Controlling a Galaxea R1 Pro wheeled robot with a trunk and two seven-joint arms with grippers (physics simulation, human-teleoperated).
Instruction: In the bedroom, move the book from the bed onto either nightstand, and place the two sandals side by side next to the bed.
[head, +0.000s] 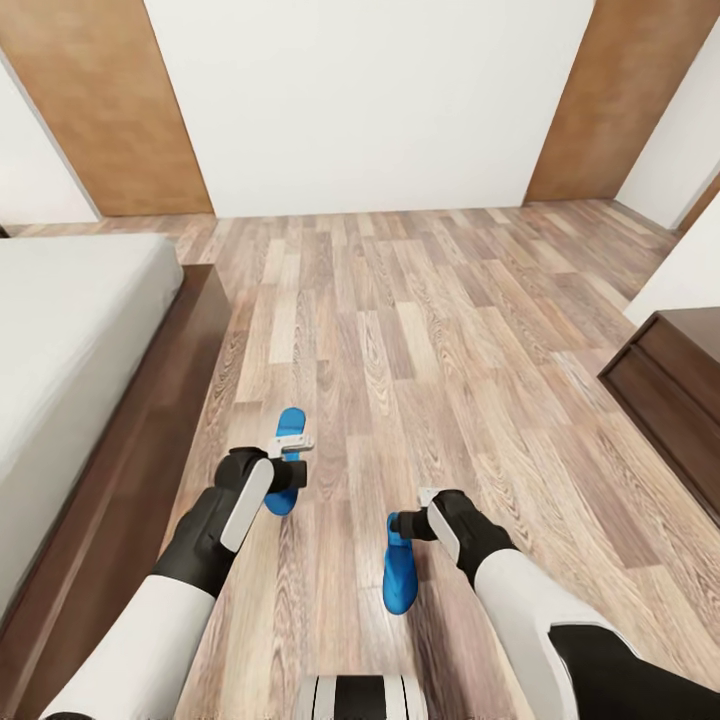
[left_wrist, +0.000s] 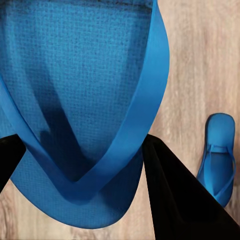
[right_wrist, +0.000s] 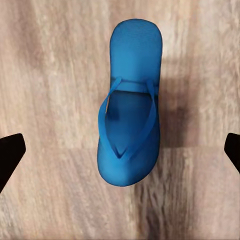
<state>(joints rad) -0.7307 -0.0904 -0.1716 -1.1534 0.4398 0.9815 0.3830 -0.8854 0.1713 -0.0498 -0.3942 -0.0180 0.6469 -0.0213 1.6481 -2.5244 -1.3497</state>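
Two bright blue sandals are on the wood floor side of the bed (head: 70, 330). My left gripper (head: 292, 447) (left_wrist: 82, 145) is shut on one sandal (head: 288, 425) (left_wrist: 85, 75), its dark fingers (left_wrist: 175, 200) pressing at the toe end beside the strap; this sandal looms close to the left wrist camera. The other sandal (head: 399, 585) (left_wrist: 218, 155) (right_wrist: 130, 115) lies flat on the planks. Just above it hovers my right gripper (head: 407, 520) (right_wrist: 125, 140), open, fingers wide on either side. The book is out of view.
The bed's dark wooden frame (head: 150, 450) runs along the left. A low dark-brown drawer cabinet (head: 670, 400) stands at the right; I cannot tell whether it is a nightstand. Bare plank floor (head: 420, 300) stretches ahead to a white wall with brown panels (head: 110, 110).
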